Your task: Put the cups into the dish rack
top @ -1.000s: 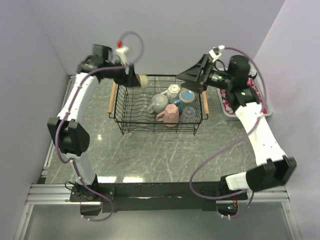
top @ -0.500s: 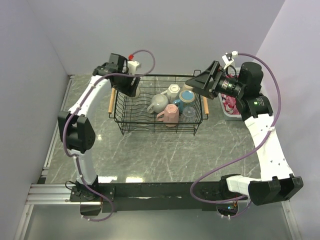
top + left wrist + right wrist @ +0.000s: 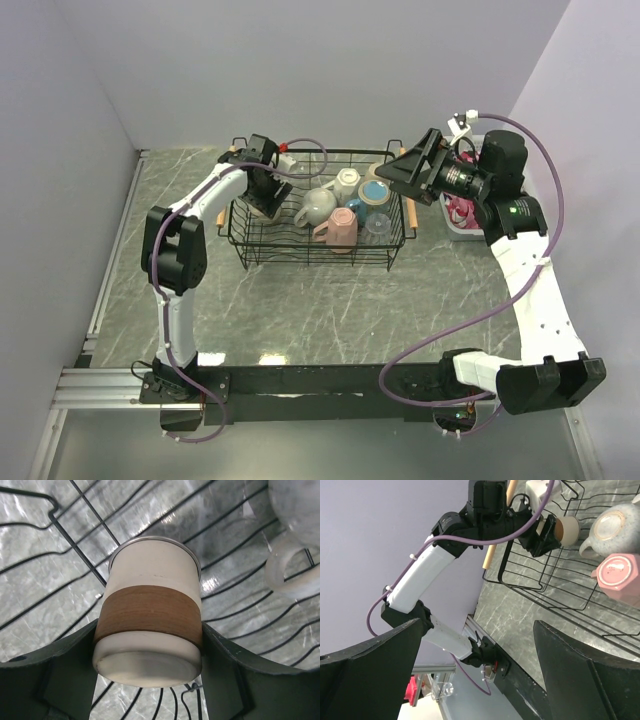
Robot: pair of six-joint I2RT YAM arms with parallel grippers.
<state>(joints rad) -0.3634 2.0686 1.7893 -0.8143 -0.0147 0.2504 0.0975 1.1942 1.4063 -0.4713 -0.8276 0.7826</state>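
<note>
My left gripper [image 3: 266,196] is shut on the tan cup [image 3: 150,615], a cream cup with a brown band. It holds the cup low inside the left end of the black wire dish rack [image 3: 310,263], just above the wires [image 3: 75,540]. The pair also shows in the right wrist view, cup [image 3: 566,527] in gripper [image 3: 547,532]. In the rack lie a white mug [image 3: 318,207], a pink mug [image 3: 340,228], a second white mug [image 3: 346,182], the blue mug [image 3: 374,192] and a clear glass [image 3: 378,226]. My right gripper [image 3: 400,170] hangs open and empty above the rack's right end.
The rack has wooden handles on the left [image 3: 222,212] and right [image 3: 408,214]. A white basket with pink cloth [image 3: 458,212] stands right of the rack under my right arm. A white mug [image 3: 295,510] lies close to the right of the tan cup.
My left arm has moved down, carrying the tan cup from above the rack's back-left corner into its left end. My right gripper has drawn back slightly to the right.
</note>
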